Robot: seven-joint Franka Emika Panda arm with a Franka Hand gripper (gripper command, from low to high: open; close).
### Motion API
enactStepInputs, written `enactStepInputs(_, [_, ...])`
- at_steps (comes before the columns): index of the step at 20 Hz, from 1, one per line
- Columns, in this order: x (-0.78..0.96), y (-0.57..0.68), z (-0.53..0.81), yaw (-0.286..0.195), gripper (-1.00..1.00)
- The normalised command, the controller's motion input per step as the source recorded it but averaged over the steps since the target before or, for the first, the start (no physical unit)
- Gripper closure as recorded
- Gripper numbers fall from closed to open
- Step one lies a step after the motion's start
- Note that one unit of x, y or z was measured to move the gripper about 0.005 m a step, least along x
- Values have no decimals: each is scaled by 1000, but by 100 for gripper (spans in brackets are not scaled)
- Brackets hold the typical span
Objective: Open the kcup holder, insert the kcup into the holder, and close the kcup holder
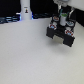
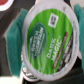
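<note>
Exterior view, table: we see a pale tabletop [image 1: 30, 57] with a dark strip along its far edge.
Exterior view, holder: the black kcup holder [image 1: 61, 33] sits toward the exterior view's right, and its drawer looks pulled out toward us, though the blur keeps us from being sure.
Exterior view, gripper: the gripper [image 1: 63, 19] hangs directly over the holder, with a small green-and-white shape at its tip that we take for the kcup [image 1: 63, 20].
Exterior view, arm base: a white robot arm base stands at the far edge, well apart from the holder.
Wrist view, kcup: the kcup [image 2: 46, 42] fills the picture, its green-and-white lid facing the camera, printed "DARK MAGIC".
Wrist view, grip: teal fingers [image 2: 15, 37] press on opposite sides of the pod, so we read the gripper as clamped on the kcup.
</note>
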Motion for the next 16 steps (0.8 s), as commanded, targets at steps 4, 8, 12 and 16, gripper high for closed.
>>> enactStepInputs(4, [2, -87, -244, 0, 100])
enactStepInputs(8, [7, -31, -222, -1, 100])
enactStepInputs(12, [7, -34, -239, 0, 100])
enactStepInputs(16, [17, -8, -271, 4, 100])
